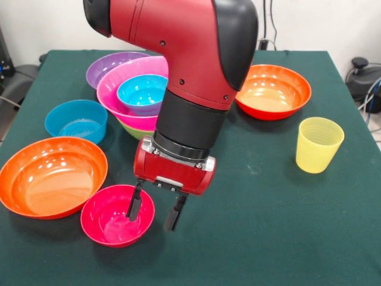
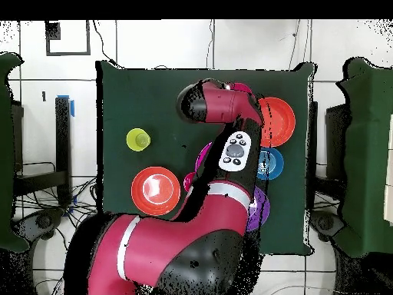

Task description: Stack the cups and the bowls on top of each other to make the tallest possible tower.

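From the front, the tower (image 1: 140, 98) is only part built: a blue bowl sits in the big pink bowl over the green one. The gripper (image 1: 153, 210) has its fingers apart, straddling the rim of the small red-pink bowl (image 1: 116, 215). Glossy orange bowls (image 1: 52, 176), a ribbed yellow cup (image 1: 318, 144) remain loose.

From overhead, the arm (image 2: 230, 154) hides the stack; the yellow cup (image 2: 138, 139) stands well apart.

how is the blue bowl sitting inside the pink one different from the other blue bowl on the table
The nested blue bowl rests inside the big pink bowl, raised off the cloth; the loose blue bowl stands alone, directly on the table. The nested one lies close beside the arm, while the loose one sits clear of it, between the purple bowl and an orange bowl. Both are upright, glossy and empty.
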You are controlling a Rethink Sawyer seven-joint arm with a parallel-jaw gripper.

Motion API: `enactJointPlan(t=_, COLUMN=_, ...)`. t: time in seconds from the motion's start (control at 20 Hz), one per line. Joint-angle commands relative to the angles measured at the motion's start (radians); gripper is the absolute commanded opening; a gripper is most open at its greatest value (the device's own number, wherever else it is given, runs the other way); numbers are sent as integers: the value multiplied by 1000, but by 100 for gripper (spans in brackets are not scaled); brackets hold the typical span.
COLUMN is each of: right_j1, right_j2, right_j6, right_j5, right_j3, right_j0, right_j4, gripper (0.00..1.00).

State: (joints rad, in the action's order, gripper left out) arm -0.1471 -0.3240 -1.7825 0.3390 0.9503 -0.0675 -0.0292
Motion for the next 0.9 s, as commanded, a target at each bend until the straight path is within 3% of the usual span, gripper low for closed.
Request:
enactJointPlan(t=0.05, right_j1=46, right_j2=29, right_j6=-188, right_j5=-22, right_j3=-33, right_j0=20, right_j4=-23, gripper=100)
enactJointPlan(t=0.4, right_j1=91, right_j2=-15, right_j6=-171, right_j5=85, right_j3=-97, right_j0=24, right_j4=-45, gripper=100)
enactJointPlan(t=0.9, right_j1=80, right_j2=-30, right_j6=-145, right_j5=106, right_j3=-80, right_j0=25, right_j4=-51, gripper=100)
